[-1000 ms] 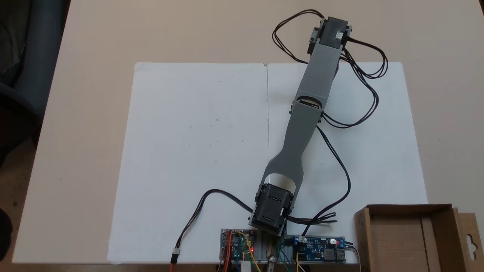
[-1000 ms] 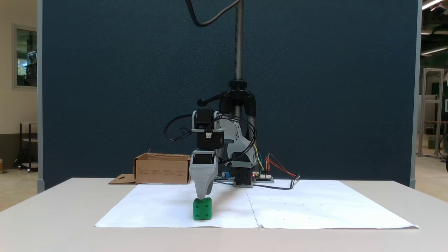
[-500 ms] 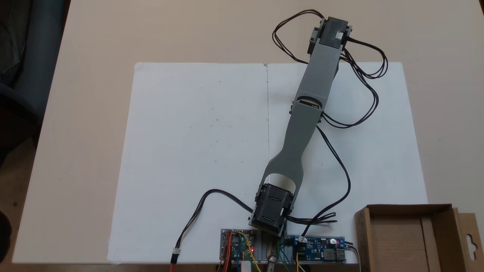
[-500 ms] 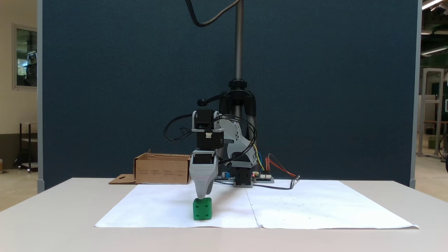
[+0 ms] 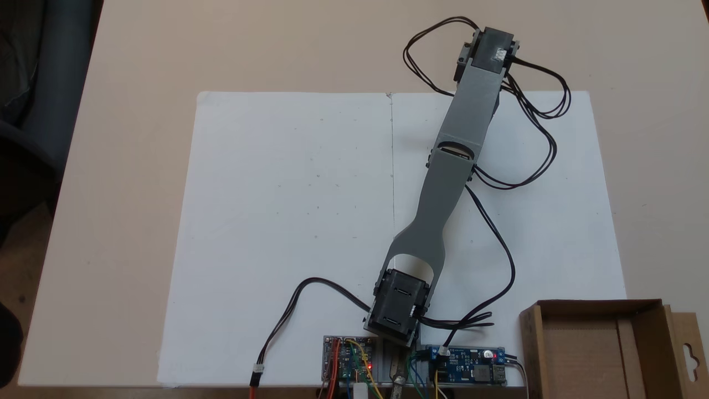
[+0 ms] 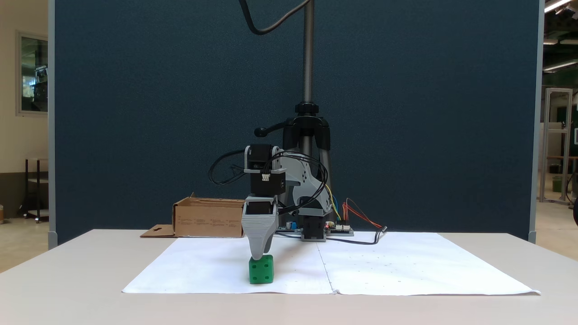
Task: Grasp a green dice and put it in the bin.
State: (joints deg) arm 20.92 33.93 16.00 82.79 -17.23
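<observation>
While the gripper (image 6: 257, 257) points down at the green dice (image 6: 261, 270), its jaw spread impossible to tell, the bin (image 5: 595, 343) sits empty nearby.

A dark blue partition panel (image 6: 135, 113) stands right behind the beige table (image 6: 67, 289), with a metal pole (image 6: 308, 49) rising in front of it. Past its left edge there's a cream wall with a framed window (image 6: 32, 74); to the right, ceiling strip lights (image 6: 555, 5) and a pale floor (image 6: 553, 230).
</observation>
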